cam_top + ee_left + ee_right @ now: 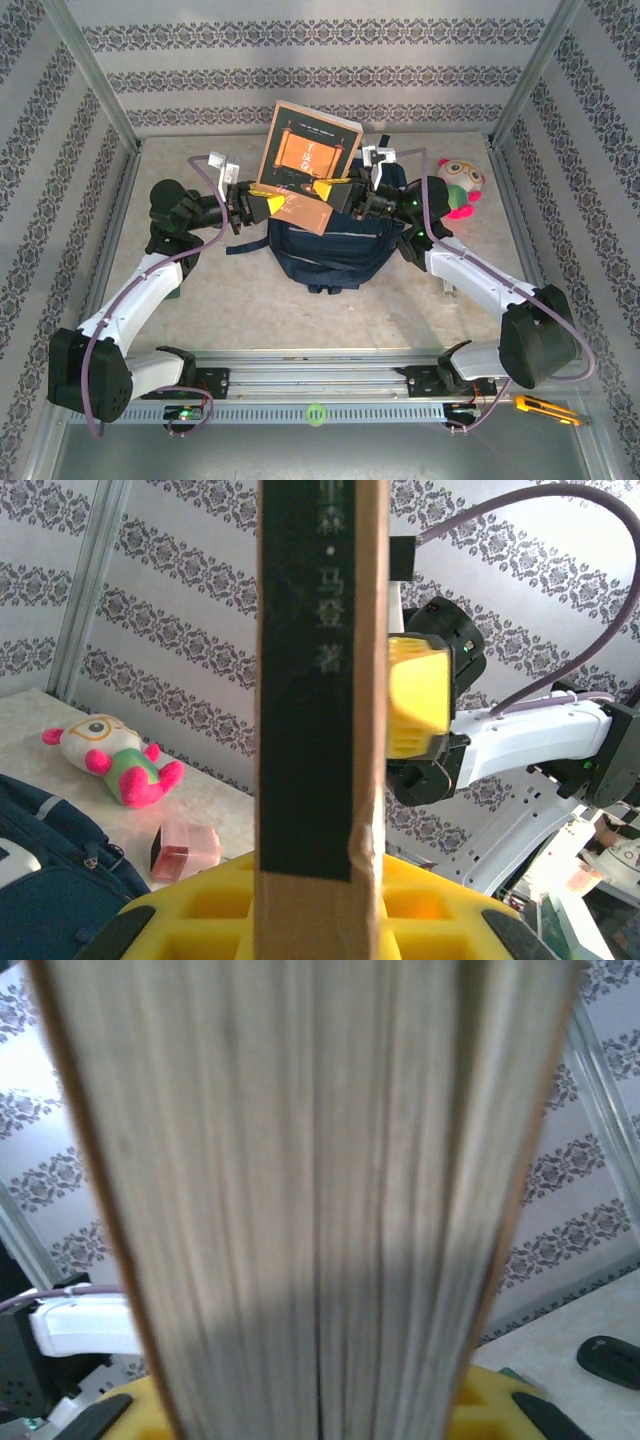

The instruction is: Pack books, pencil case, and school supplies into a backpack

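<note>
Brown book with a lighter orange picture panel on its cover (305, 160) hangs in the air, tilted and nearly on edge, directly over the large navy-blue fabric backpack (335, 255) that lies in the middle of the pale table (220, 300). The left gripper (268, 203) pinches its lower spine side between yellow padded fingers, and the right gripper (335, 190) clamps the opposite side, its yellow pad flat against the cover in the left wrist view. The step in hand looks like carrying the book to the bag with both arms. The next move probably calls for lowering it edge-first into the main compartment, both arms descending together so it does not twist, one gripper letting go once the book is partly inside. Book and grippers hide the bag's mouth, so I cannot tell whether it gapes wide enough; a slack fabric lip could catch a corner. Beyond the bag, on its right side, a small pale-pink boxy pencil case (190, 845) waits near a pink-and-green plush toy (458, 185), both clear of the descent. A black oval object (610, 1360) lies on the table, and an orange utility knife (545, 408) rests at the near edge.
</note>
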